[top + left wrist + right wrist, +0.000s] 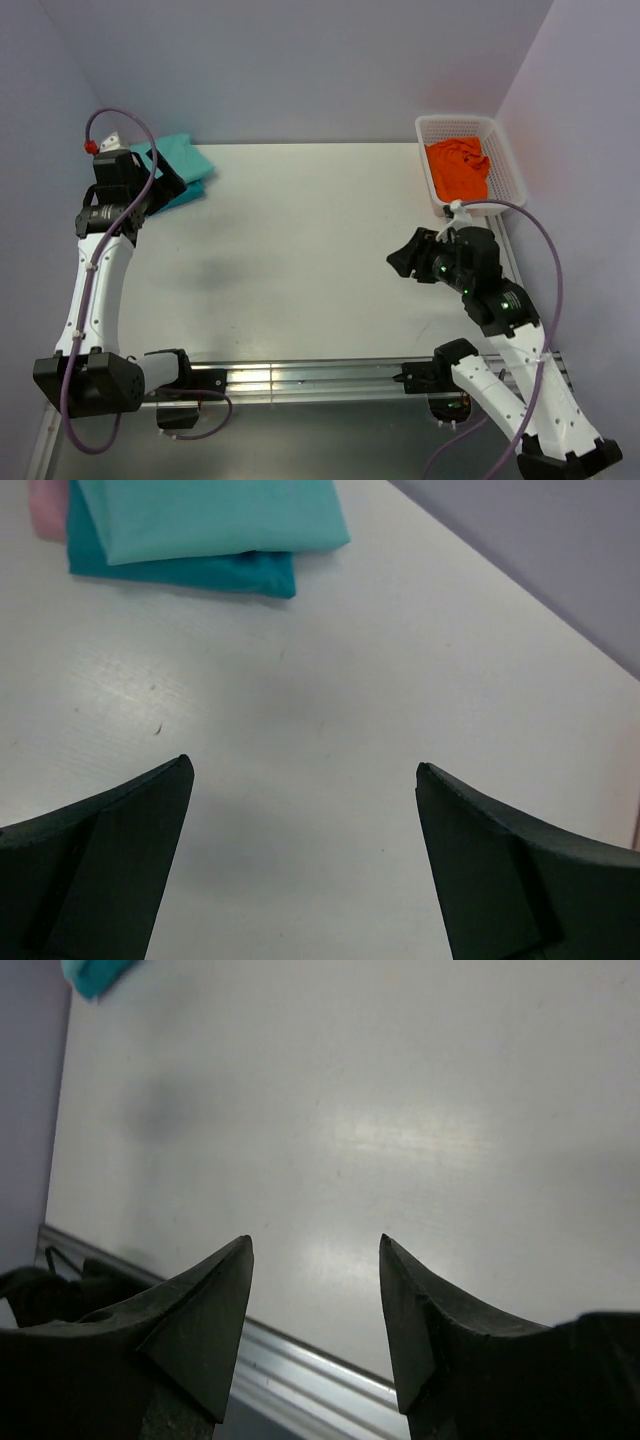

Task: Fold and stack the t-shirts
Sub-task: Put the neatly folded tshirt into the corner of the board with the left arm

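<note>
Two robot arms are seen at the near edge of one white table [300,250]. In the upper left of the overhead frame, the left gripper [170,178] is held over the table's far left corner. Its jaws are spread wide and nothing is gripped between them, as is shown in its wrist view [300,860].

Three folded t-shirts are counted just beyond it, in the upper left of that wrist view. One mint-green t-shirt [210,515] is laid on top of one darker teal t-shirt [200,572]. One pink t-shirt [48,505] is glimpsed as a strip at the pile's left edge. From overhead only the two green-blue layers [185,160] can be made out, partly hidden by the arm.

The middle of the table is shown bare.

At right of centre, the right gripper [408,255] is held above the table, well apart from the pile. Its jaws are parted about halfway and nothing is held, as confirmed in its wrist view [315,1330].

In the upper right, one white basket [505,150] is set at the table's far right corner, and one crumpled orange-red cloth [458,168] is contained in it.
</note>
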You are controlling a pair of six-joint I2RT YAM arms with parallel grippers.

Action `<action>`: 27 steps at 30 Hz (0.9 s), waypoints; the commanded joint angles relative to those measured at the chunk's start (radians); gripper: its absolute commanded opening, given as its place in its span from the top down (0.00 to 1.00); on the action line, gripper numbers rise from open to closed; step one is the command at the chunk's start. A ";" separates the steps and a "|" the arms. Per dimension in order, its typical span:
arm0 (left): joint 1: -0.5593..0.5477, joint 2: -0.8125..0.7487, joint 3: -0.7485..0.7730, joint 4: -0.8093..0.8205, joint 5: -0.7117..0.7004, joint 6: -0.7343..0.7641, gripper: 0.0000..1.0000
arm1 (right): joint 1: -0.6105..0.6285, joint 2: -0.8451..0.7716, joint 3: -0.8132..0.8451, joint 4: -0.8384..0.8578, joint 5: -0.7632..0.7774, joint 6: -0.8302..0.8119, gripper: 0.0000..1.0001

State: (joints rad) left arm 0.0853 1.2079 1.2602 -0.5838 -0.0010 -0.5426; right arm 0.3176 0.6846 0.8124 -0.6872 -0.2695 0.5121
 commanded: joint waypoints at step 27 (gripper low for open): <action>-0.067 -0.077 0.025 -0.125 -0.217 -0.040 0.00 | 0.006 0.006 0.283 -0.130 0.228 -0.060 0.39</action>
State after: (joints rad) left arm 0.0216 1.1595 1.2495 -0.7238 -0.2001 -0.5655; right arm 0.3183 0.6868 1.0462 -0.8051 -0.0631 0.4744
